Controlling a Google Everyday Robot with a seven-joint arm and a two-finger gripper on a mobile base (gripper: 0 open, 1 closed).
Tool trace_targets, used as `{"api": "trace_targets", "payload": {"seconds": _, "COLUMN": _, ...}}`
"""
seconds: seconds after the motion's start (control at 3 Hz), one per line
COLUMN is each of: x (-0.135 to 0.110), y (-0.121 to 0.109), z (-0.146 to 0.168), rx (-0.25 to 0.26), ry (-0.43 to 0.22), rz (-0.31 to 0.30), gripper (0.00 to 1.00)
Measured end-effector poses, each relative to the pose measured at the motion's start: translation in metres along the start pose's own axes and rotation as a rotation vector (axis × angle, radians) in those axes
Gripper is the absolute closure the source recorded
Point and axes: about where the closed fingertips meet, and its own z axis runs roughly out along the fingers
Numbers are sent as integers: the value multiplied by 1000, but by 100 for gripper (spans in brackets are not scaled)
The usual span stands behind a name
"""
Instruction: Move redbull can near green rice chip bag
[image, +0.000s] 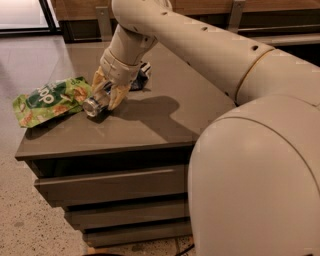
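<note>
One arm (210, 55) fills the right of the frame (its bulk is cut off at the right and bottom edges). One grey tabletop (165, 125) carries three things. One green bag (50, 100) lies flat at the left, its far end overhanging the tabletop's edge. One gripper (103, 97) sits left of centre, fingers (118, 95) opening around the single can (94, 105), just beside the green bag. One blue bag (142, 75) shows behind the gripper, mostly hidden.

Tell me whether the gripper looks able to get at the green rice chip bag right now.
Probably not yet. The gripper is right beside the green rice chip bag, but it is still opening around the redbull can and would have to move clear of that first.
</note>
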Motion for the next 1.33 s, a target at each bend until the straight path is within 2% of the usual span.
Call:
{"api": "trace_targets", "payload": {"seconds": 0.33, "x": 2, "y": 1, "z": -1, "rx": -4, "ry": 1, "rz": 3, "gripper": 0}}
{"api": "trace_targets", "payload": {"seconds": 1.0, "x": 12, "y": 10, "z": -16, "rx": 23, "ry": 19, "rz": 42, "gripper": 0}}
{"api": "trace_targets", "payload": {"seconds": 1.33, "x": 44, "y": 50, "z": -59, "rx": 60, "ry": 113, "rz": 160, "gripper": 0}}
